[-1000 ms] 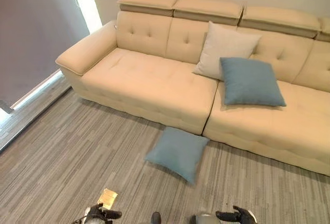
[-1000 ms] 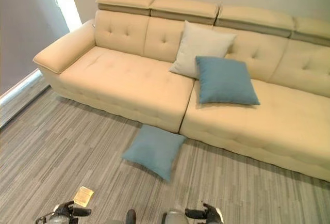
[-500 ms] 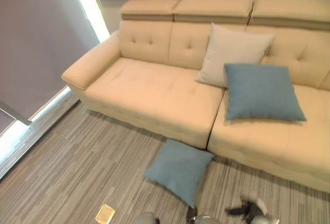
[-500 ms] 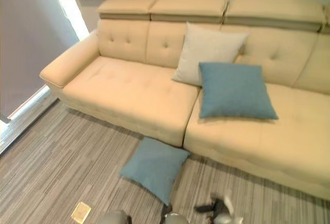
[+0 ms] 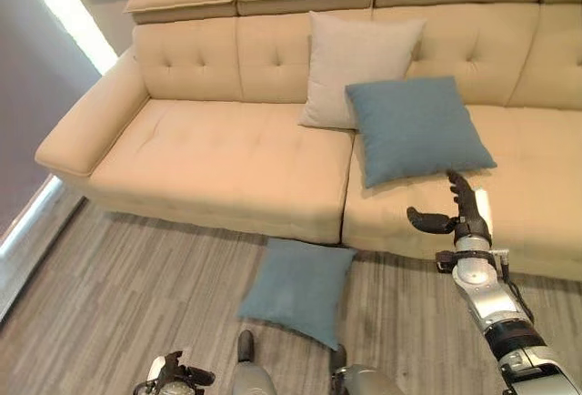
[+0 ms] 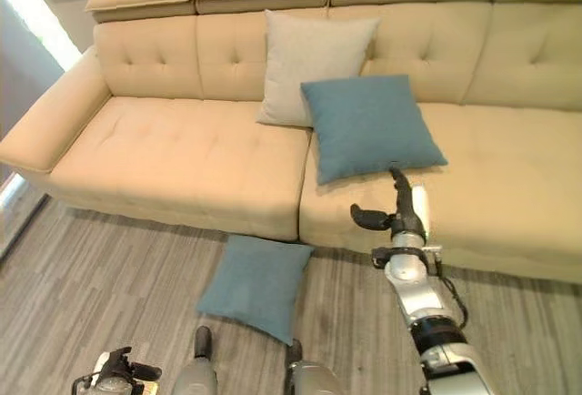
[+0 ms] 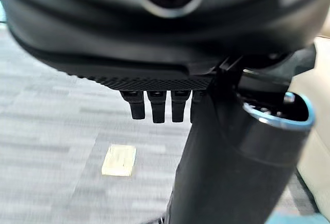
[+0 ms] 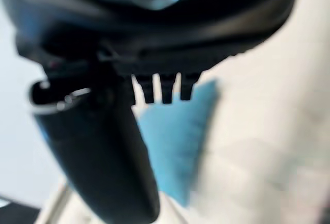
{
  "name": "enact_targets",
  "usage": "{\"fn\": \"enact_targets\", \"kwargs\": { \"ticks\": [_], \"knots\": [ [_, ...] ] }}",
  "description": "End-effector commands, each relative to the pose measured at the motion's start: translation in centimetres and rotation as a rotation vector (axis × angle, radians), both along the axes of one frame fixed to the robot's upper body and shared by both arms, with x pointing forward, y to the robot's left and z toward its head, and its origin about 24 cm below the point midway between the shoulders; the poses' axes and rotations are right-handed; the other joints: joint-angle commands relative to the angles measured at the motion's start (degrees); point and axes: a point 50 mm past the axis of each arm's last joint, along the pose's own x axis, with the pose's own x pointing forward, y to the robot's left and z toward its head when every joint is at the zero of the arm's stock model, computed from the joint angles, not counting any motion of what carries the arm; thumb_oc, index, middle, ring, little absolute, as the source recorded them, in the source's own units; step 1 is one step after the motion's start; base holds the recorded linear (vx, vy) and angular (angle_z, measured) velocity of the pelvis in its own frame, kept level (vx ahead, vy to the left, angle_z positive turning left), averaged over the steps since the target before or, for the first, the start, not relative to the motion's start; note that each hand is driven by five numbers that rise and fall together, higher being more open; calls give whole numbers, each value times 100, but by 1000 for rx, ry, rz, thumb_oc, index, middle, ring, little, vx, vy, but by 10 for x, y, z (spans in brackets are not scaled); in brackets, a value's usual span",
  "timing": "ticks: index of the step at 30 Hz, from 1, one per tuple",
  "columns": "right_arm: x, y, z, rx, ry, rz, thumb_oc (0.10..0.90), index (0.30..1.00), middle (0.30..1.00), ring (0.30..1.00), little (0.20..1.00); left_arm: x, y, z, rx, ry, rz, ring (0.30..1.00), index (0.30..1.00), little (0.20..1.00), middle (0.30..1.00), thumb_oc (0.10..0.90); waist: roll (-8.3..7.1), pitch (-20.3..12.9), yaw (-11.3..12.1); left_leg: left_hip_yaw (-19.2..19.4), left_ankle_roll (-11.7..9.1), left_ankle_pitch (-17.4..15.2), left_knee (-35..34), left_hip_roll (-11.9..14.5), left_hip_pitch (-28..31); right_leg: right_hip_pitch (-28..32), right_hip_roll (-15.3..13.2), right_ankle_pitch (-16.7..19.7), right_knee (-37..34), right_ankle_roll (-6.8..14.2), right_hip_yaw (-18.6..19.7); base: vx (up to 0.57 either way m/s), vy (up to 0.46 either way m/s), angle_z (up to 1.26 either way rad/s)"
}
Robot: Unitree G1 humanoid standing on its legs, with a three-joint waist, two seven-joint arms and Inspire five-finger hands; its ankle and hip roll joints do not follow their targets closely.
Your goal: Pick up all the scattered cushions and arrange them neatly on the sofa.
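Left eye view: right robot hand (image 5: pixel 457 212) raised over the sofa (image 5: pixel 227 154) seat front, fingers straight, thumb spread, holding nothing, just below the blue cushion (image 5: pixel 416 128); beige cushion (image 5: pixel 353 66) behind it.
Right eye view: second blue cushion (image 6: pixel 255 283) on the floor (image 6: pixel 91 277), against the sofa base.
Left wrist view: left robot hand (image 7: pixel 160 105) low, fingers straight, empty, above a small yellow pad (image 7: pixel 119 160).
Right wrist view: fingers straight, blue cushion beyond.

Room looks softly and evenly lit from my end; the only real glare is a blown-out strip of daylight (image 5: pixel 64 8) at the upper left, beside the sofa (image 5: pixel 218 154). Shadows are faint, just a soft dark edge under the blue cushion (image 5: pixel 414 131) on the seat and under the floor cushion (image 5: pixel 297 288). In its wrist view the right hand (image 8: pixel 98 146) is a dark silhouette against a washed-out pale seat.
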Motion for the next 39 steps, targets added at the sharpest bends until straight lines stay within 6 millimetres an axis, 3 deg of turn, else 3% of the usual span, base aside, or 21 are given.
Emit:
{"fn": "enact_targets", "kwargs": {
  "ticks": [1,5,6,10,12,13,15,16,18,19,20,21,23,24,26,27,28,30,32,35,39],
  "knots": [
    [17,6,48,84,-259,29,800,900,900,900,900,12,44,22,167,-85,36,900,900,900,900,800,-252,-272,196,57,116,174,161,-200,-352,374,-1342,-540,297,1177,660,175,327,14],
    [23,5,66,202,-394,-15,800,900,900,900,900,67,48,50,203,-279,-25,900,900,900,900,800,-348,-91,194,134,216,-157,467,-548,-737,125,-1695,-211,-43,1357,716,-12,188,-11],
    [23,5,66,202,-395,-15,800,900,900,900,900,67,48,50,203,-280,-25,900,900,900,900,800,-349,-94,195,135,216,-158,469,-549,-741,122,-1696,-211,-42,1357,717,-44,151,2],
    [24,4,77,260,-473,-48,800,900,900,900,900,103,45,73,195,-434,-42,900,900,900,900,800,-346,21,189,260,466,-447,531,-872,-865,-235,-2022,92,250,1441,647,13,203,-4],
    [28,14,84,267,-499,-27,800,900,900,900,900,116,40,83,153,-532,19,900,900,900,900,800,-305,226,212,526,605,-548,497,-933,-752,-704,-2339,477,1085,1292,260,-61,269,-11],
    [31,22,82,284,-497,-15,800,900,900,900,900,124,36,88,106,-582,42,900,900,900,900,800,-289,320,196,725,661,-590,457,-966,-683,-798,-2507,372,1409,1215,-308,-86,236,-45],
    [33,25,86,309,-512,-7,800,900,900,900,900,132,33,94,76,-631,45,900,900,900,900,800,-349,475,137,875,695,-616,509,-1039,-658,-1021,-2293,290,1444,1152,-703,-57,99,-41],
    [33,23,88,311,-523,-9,800,900,900,900,900,133,31,96,64,-643,21,900,900,900,900,800,-424,481,127,956,675,-647,578,-1085,-691,-987,-2105,217,1118,1114,-891,-22,-50,-31],
    [29,13,84,313,-521,-60,800,900,900,900,900,138,26,99,48,-675,7,900,900,900,900,800,-418,458,151,942,641,-658,736,-1101,-829,-720,-2037,142,606,1136,-980,-19,-59,-28],
    [29,7,84,312,-522,-84,800,900,900,900,900,139,25,100,37,-686,8,900,900,900,900,800,-423,504,171,963,625,-660,823,-1106,-941,-804,-1941,117,582,1080,-922,-45,-63,-13],
    [19,-14,66,329,-464,-185,800,900,900,900,900,139,23,100,20,-688,-7,900,900,900,900,800,-408,486,141,952,572,-664,1086,-1009,-1139,-884,-1546,-78,536,946,-603,-45,-81,-10],
    [15,-28,62,313,-438,-242,800,900,900,900,900,136,21,98,24,-679,-16,900,900,900,900,800,-402,512,160,991,510,-675,1355,-937,-1230,-873,-1497,-141,502,842,-597,-26,-81,-2],
    [15,-34,65,308,-441,-252,800,900,900,900,900,137,21,99,30,-686,-28,900,900,900,900,800,-378,578,165,995,435,-707,1655,-834,-1340,-861,-1493,-165,477,820,-626,-67,-8,0],
    [18,-38,72,325,-465,-280,800,900,900,900,900,141,23,105,52,-705,-26,900,900,900,900,800,-387,774,268,454,155,-326,2265,-868,-1757,-1015,-1403,-233,565,715,-534,-91,46,-8],
    [22,-36,75,354,-474,-275,800,900,900,900,900,145,25,110,47,-743,13,900,900,900,900,800,-372,779,273,82,142,-318,1693,-767,-1816,-1264,-1462,-292,778,852,-520,6,169,-27],
    [28,-25,72,363,-458,-240,800,900,900,900,900,148,24,113,31,-769,44,900,900,900,900,800,-336,836,311,-33,145,-68,1184,-635,-1798,-1427,-1463,-298,953,929,-409,87,285,-43],
    [32,-17,65,335,-397,-203,800,900,900,900,900,145,24,109,25,-744,48,900,900,900,900,800,-234,885,299,43,221,-98,702,-461,-1645,-1636,-1447,-460,1281,1012,-299,-7,274,-49],
    [45,-13,87,265,-415,-165,800,900,900,900,900,160,22,122,-1,-811,81,900,900,900,900,800,-247,1132,265,203,241,-147,1002,-486,-2046,-2206,-1659,-457,1821,1012,-74,-78,174,-56],
    [55,-13,111,196,-432,-129,800,900,900,900,900,175,23,138,-12,-879,73,900,900,900,900,800,-343,1204,238,306,264,-484,1677,-653,-2592,-2665,-1896,-667,2212,987,99,3,118,-31],
    [65,-2,124,182,-454,-78,800,900,900,900,900,200,13,173,-71,-1041,53,900,900,900,900,800,-456,1037,243,321,337,-654,2316,-698,-3650,-3572,-2052,-713,2568,960,242,-31,52,5],
    [72,-10,157,174,-517,-99,800,900,900,900,900,230,7,224,-96,-1203,-2,900,900,900,900,800,-472,946,233,256,366,-822,2983,-703,-4799,-4705,-2215,-729,3089,1001,459,-23,13,4]
  ]
}}
